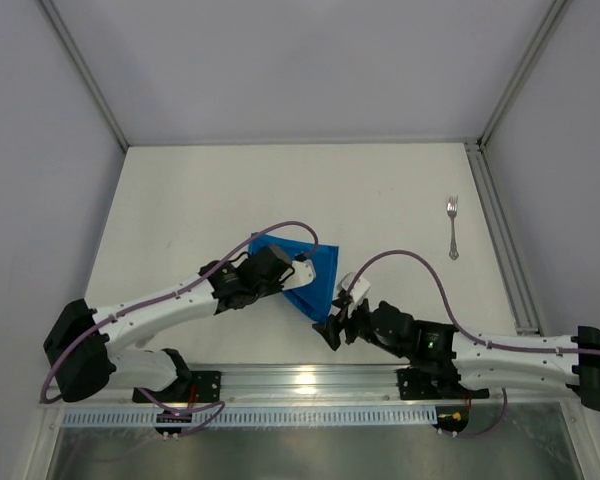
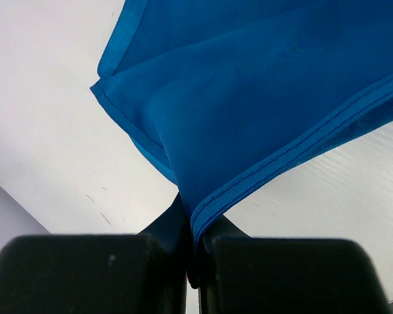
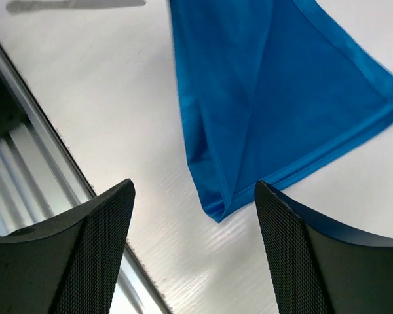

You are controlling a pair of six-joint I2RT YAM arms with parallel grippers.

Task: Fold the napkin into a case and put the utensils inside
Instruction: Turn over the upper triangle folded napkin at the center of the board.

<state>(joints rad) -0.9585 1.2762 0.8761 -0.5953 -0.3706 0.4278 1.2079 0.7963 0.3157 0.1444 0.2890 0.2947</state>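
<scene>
partly folded napkin point(image 1: 318, 278) on the desk point(image 1: 230, 190), hem pinched by the clamped left hand point(image 2: 195, 252); its near corner lies just ahead of the gaping right hand point(image 3: 193, 190).

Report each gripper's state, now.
Left gripper: closed on the napkin.
Right gripper: open, holding nothing.

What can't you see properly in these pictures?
Napkin: top view, the left tool covers its left part.
Fork: top view, too small to count prongs.
Grey strip: right wrist view, blurred and cut by the top edge, so I cannot tell what it is.
</scene>
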